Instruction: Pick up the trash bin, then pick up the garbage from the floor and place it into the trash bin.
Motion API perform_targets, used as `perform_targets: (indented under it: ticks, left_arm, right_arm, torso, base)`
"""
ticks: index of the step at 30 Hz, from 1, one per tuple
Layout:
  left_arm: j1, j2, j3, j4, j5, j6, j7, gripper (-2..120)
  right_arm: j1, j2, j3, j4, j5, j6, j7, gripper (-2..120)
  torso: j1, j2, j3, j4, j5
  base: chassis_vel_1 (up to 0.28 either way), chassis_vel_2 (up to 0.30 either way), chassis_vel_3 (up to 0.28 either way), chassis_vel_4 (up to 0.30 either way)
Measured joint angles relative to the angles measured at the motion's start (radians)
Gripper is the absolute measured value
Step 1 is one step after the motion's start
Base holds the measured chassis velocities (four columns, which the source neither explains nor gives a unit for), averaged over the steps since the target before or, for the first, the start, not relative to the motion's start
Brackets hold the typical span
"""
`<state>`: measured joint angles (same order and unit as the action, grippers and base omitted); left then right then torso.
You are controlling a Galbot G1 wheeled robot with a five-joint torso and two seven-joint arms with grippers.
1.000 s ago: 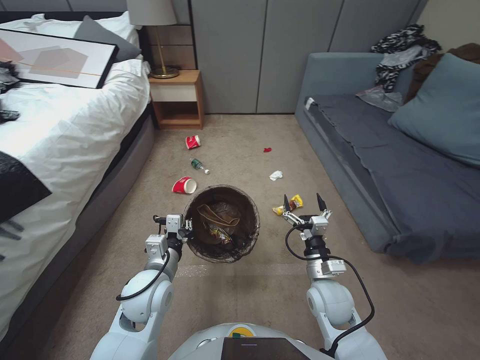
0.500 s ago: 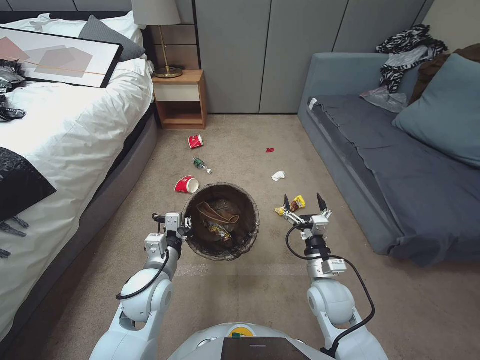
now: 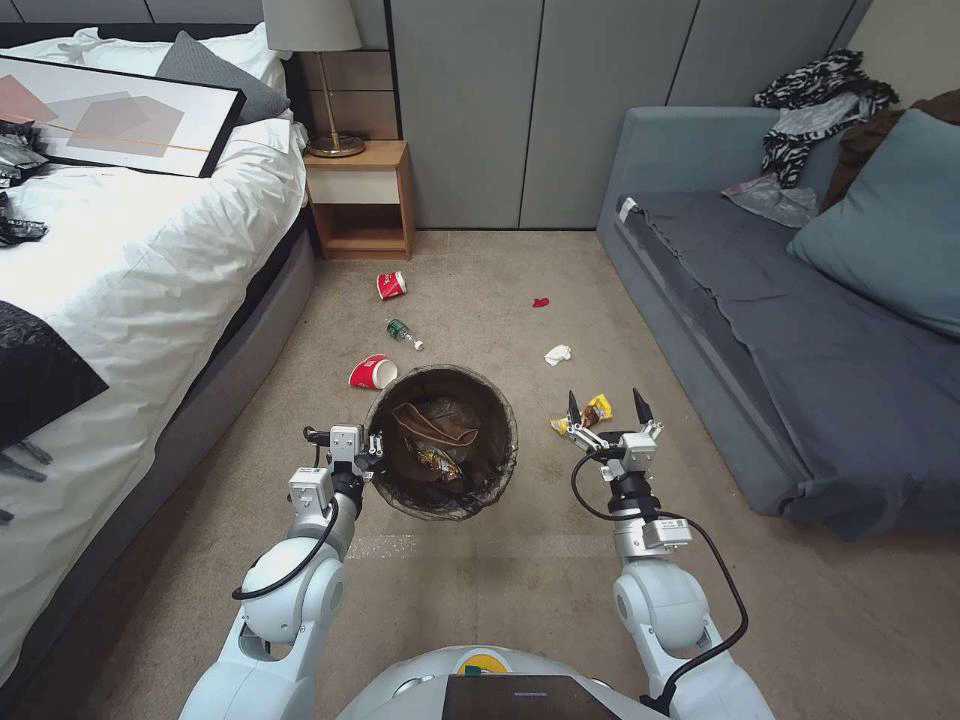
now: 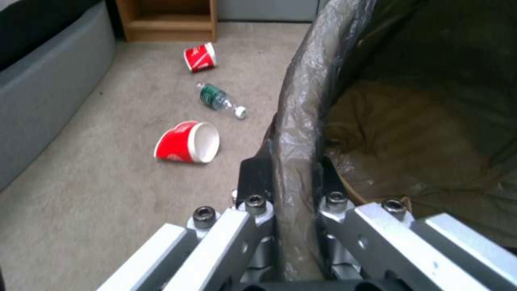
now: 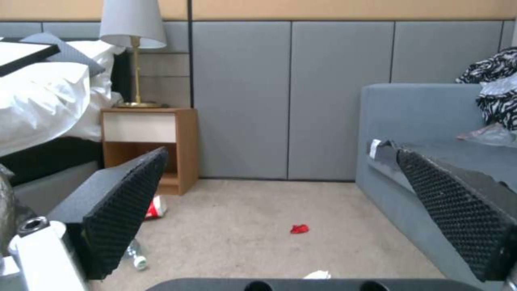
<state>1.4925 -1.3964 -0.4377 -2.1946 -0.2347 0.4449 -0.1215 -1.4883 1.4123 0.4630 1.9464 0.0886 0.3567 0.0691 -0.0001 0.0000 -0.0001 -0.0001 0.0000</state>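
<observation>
The trash bin (image 3: 443, 443) is being held off the carpet in front of the robot, its bag-lined rim being pinched between the closed fingers of the left gripper (image 3: 372, 447); a crumpled brown paper bag (image 3: 436, 424) and a wrapper are lying inside it. The right gripper (image 3: 603, 408) is being carried just beside the bin with its pads (image 5: 121, 210) spread wide and nothing between them, directly above a yellow snack wrapper (image 3: 590, 410) on the floor. Further out, a red cup (image 3: 373, 372) is lying on its side near the bin, with a green-labelled bottle (image 3: 403, 333), a second red cup (image 3: 391, 285), a white tissue (image 3: 557, 354) and a small red scrap (image 3: 540, 301) scattered across the carpet towards the nightstand (image 3: 362, 198). The bin is being gripped at a single point through slippery plastic, so it could probably tilt or slip. The flat wrapper could likely be pushed along the carpet rather than caught.
</observation>
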Motion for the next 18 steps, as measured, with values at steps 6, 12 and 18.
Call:
perform_targets:
  ticks: [6, 12, 18]
  left_arm:
    - [0.0, -0.001, -0.002, 0.002, 0.0, -0.006, -0.001, 3]
    - [-0.001, 0.0, -0.003, 0.003, 0.001, -0.007, -0.001, 3]
    - [-0.003, 0.0, -0.005, 0.004, -0.001, -0.008, -0.002, 3]
  right_arm:
    - [-0.002, 0.0, 0.002, 0.0, -0.001, 0.004, -0.006, 100]
    - [-0.002, 0.0, 0.002, -0.001, -0.002, 0.005, -0.009, 100]
    - [0.007, 0.003, 0.005, -0.017, -0.034, 0.039, -0.011, 100]
  torso:
    - [0.0, 0.0, 0.0, 0.0002, 0.0]
    - [0.0, 0.0, 0.0, 0.0001, 0.0]
    - [0.0, 0.0, 0.0, 0.0003, -0.0001]
  base:
    - [-0.188, 0.198, 0.189, -0.197]
    - [-0.213, 0.21, 0.2, -0.201]
    - [-0.143, 0.143, 0.142, -0.129]
